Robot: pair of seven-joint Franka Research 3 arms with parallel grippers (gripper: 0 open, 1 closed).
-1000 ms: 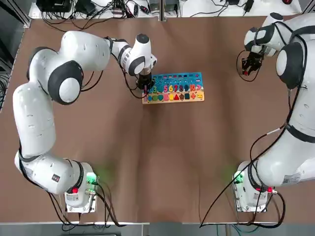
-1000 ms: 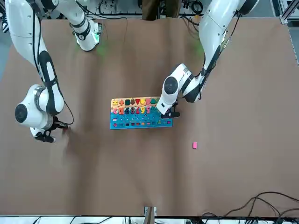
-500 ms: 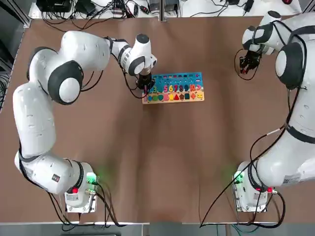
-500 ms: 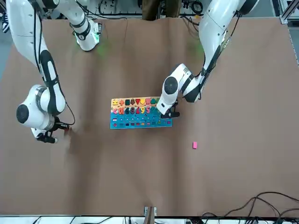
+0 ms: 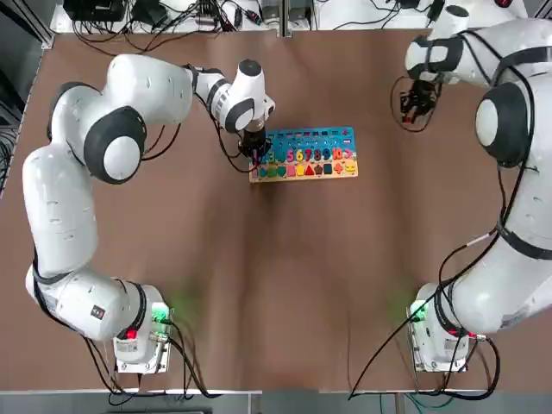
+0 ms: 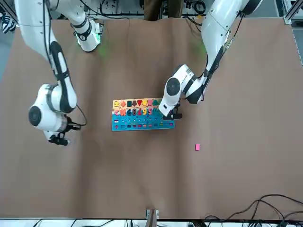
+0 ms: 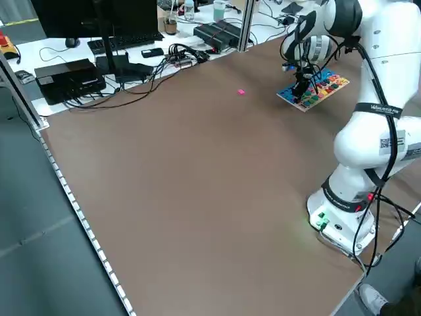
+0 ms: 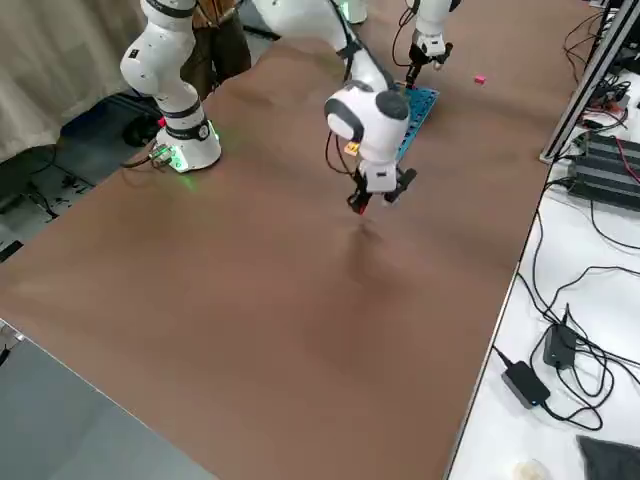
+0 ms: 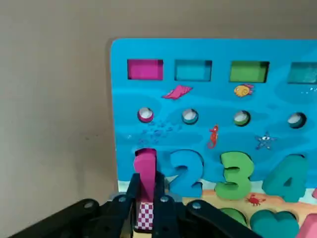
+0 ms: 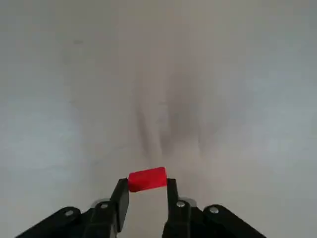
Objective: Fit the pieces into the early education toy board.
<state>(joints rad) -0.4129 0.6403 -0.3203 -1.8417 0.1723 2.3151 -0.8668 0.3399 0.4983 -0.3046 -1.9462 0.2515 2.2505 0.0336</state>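
Note:
The early education toy board [image 5: 304, 153], blue with a tan strip, lies at the table's middle back. My left gripper [image 5: 256, 152] stands over its left end, shut on a pink piece [image 9: 144, 171] that sits upright at the slot beside the blue "2". My right gripper [image 5: 414, 100] hovers above the bare table to the right of the board, shut on a small red piece [image 10: 147, 179]. The front view shows that gripper [image 6: 57, 139] well clear of the board [image 6: 142, 115]. One more pink piece [image 6: 197, 147] lies loose on the table behind the board's left end.
Brown cloth covers the whole table. Both arm bases, each with a green light [image 5: 159, 315], stand near the front edge. Cables and power bricks [image 8: 560, 345] lie on the white benches beyond the table's edges.
My right gripper has travelled left towards the board and slightly farther back, carrying the red piece. The left gripper and the pink piece have stayed put.

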